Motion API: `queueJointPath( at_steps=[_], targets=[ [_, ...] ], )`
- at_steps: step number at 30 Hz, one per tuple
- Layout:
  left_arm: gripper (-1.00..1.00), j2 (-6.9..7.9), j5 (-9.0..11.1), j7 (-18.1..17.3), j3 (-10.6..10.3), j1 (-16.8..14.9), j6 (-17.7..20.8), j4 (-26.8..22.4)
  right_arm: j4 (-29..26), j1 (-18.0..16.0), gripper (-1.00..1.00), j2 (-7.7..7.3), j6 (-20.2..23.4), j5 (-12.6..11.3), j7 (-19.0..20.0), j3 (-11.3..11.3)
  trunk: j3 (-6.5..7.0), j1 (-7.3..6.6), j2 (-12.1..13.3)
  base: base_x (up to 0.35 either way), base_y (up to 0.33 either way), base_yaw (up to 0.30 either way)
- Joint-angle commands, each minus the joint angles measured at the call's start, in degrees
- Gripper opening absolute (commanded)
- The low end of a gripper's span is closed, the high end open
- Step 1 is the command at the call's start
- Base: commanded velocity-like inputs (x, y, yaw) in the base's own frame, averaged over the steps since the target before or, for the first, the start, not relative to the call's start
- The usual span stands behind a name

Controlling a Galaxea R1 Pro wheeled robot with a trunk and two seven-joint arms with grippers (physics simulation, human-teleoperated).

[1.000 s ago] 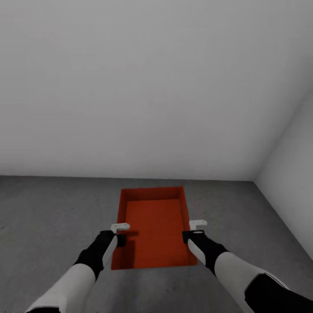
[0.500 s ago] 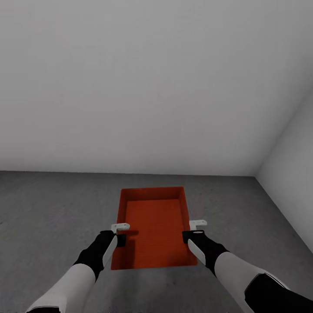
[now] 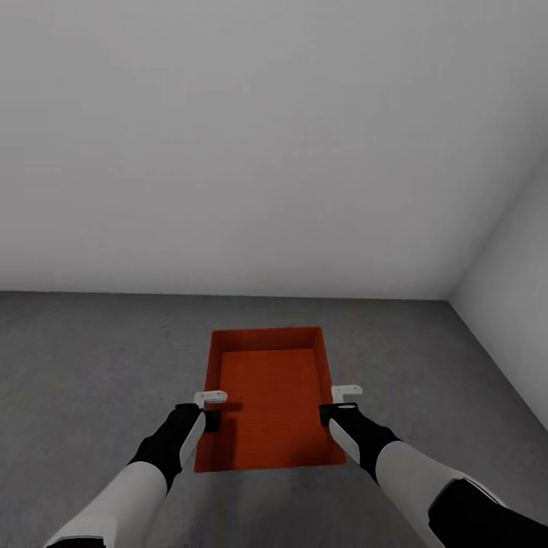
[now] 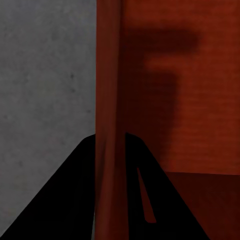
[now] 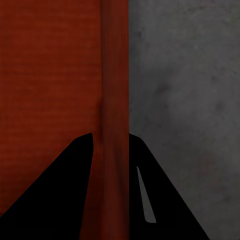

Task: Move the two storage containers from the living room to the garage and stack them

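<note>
The storage container (image 3: pixel 270 403) is red-orange, the floor (image 3: pixel 91 358) is grey with speckles, the walls (image 3: pixel 251 144) are white, and both arms (image 3: pixel 144 476) are black and white.

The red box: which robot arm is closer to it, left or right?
Neither, it's a tie. The left tool pinches the storage container by its left wall, and the right tool pinches its right wall, one finger on each side of the wall.

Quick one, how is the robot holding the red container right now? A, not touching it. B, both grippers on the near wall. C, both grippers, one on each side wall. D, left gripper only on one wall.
C: the left gripper and right gripper each straddle an opposite side wall of the container.
</note>
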Motion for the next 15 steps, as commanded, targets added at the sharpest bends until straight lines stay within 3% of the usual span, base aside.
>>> queueJointPath(
  at_steps=[1,15],
  targets=[
    [-1.0,0.0,0.9,0.4,0.3,0.0,0.3,0.0,-0.2,-0.1,-1.0,-0.91,0.3,1.9,-2.0,-1.0,-0.27,0.22,-0.4,0.0,0.0,0.0],
    [-1.0,0.01,0.9,0.4,0.4,0.0,0.4,0.0,-0.2,-0.1,-1.0,-0.89,0.4,1.9,-2.0,-1.0,-2.68,3.07,-5.7,0.0,0.0,0.0]
  ],
)
